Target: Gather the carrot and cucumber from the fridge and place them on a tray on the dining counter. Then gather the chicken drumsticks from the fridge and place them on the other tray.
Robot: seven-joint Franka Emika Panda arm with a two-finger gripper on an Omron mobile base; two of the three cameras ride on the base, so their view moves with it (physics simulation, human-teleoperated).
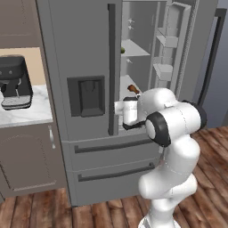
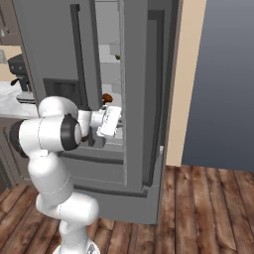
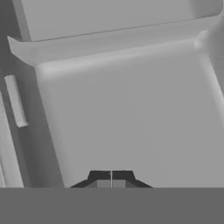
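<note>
The grey fridge [image 1: 89, 53] stands with its right door [image 1: 178, 49] swung open, and my arm reaches into the opening. A brown chicken drumstick [image 1: 132, 89] lies on a middle shelf just above my white hand [image 1: 128, 110]; it shows as a brown lump [image 2: 106, 97] from the right. A small green end, perhaps the cucumber [image 1: 122, 50], peeks out on a higher shelf. The carrot, the trays and the dining counter are out of view. My gripper [image 3: 111, 179] is shut with nothing between its fingertips, pointing at a bare grey surface.
The left fridge door [image 1: 84, 89] with its dispenser stays closed beside my arm. A black coffee machine [image 1: 14, 82] sits on the marble counter [image 1: 26, 113] to the left. Door bins [image 1: 164, 69] line the open door. Wooden floor [image 2: 208, 208] lies to the right.
</note>
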